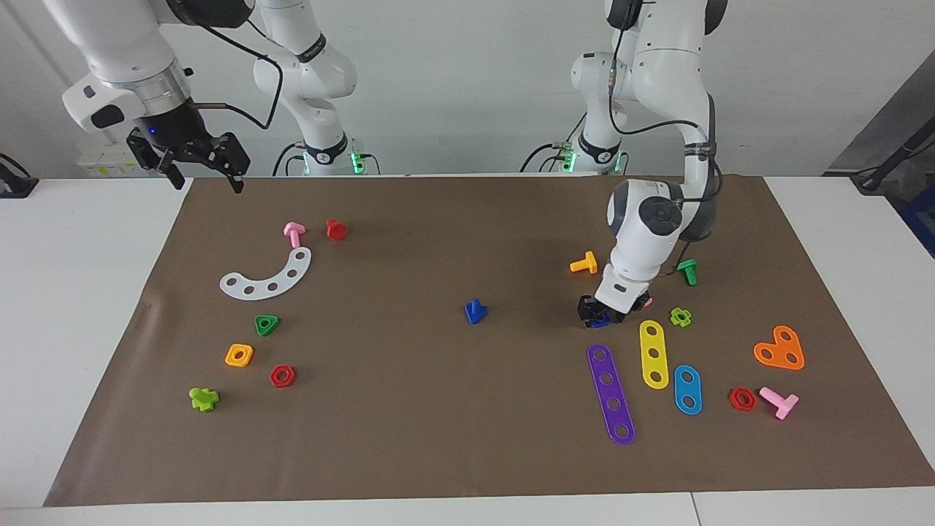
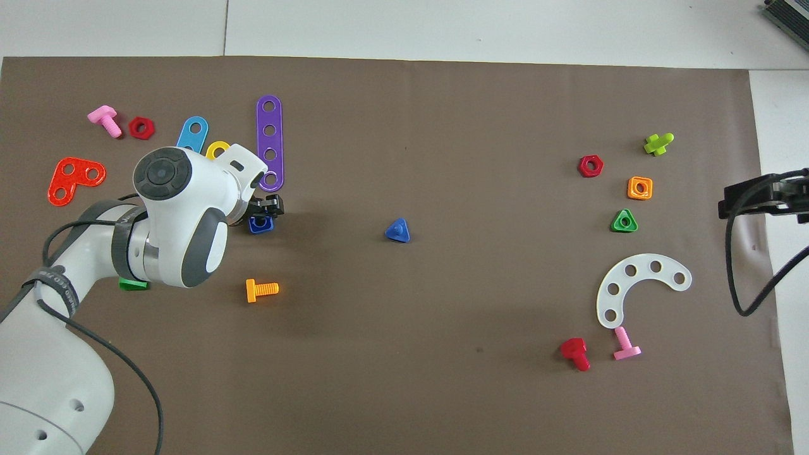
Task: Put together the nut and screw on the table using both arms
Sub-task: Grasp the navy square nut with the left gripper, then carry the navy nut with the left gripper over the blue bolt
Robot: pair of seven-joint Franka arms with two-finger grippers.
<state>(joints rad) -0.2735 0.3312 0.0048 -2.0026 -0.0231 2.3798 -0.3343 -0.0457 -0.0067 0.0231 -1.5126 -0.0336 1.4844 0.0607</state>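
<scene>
- The table (image 1: 88, 292), white and wide, fills the facing view under a brown mat (image 1: 438, 438) strewn with toy bolts, nuts and strips.
- The left arm (image 1: 657, 219) bends down from the top of the frame into the middle band of the mat, at its own end of the table. The right arm (image 1: 124, 66) waits high in the upper corner at the other end.
- The right gripper (image 1: 207, 179) hangs over the mat's upper corner with its jaws spread wide and nothing in them. It is well apart from every loose part.
- The left gripper (image 1: 600, 310) is down at mat level with the jaws set about the nut. Whether they have clamped it cannot be told.
- The screw (image 1: 475, 312) stands alone at the centre of the frame, well apart from both grippers. It rests on its triangular head with the stubby shaft pointing straight up. From overhead it shows as a blue triangle (image 2: 397, 230) in mid-frame.
- The nut (image 1: 600, 320) lies flat on the mat beneath the left gripper, just above the purple strip (image 1: 611, 393) in the facing view. Overhead, one blue corner (image 2: 260, 224) peeks out beside the wrist.
- What matters next is likely this: the screw's shaft is upright, level with the nut across the middle of the frame, and lies toward the right arm's end from it. The left gripper is the nearer of the two but is busy with the nut. So the screw probably falls to the right arm, which would have to cross from the upper corner to the centre and come down on it from above.
</scene>
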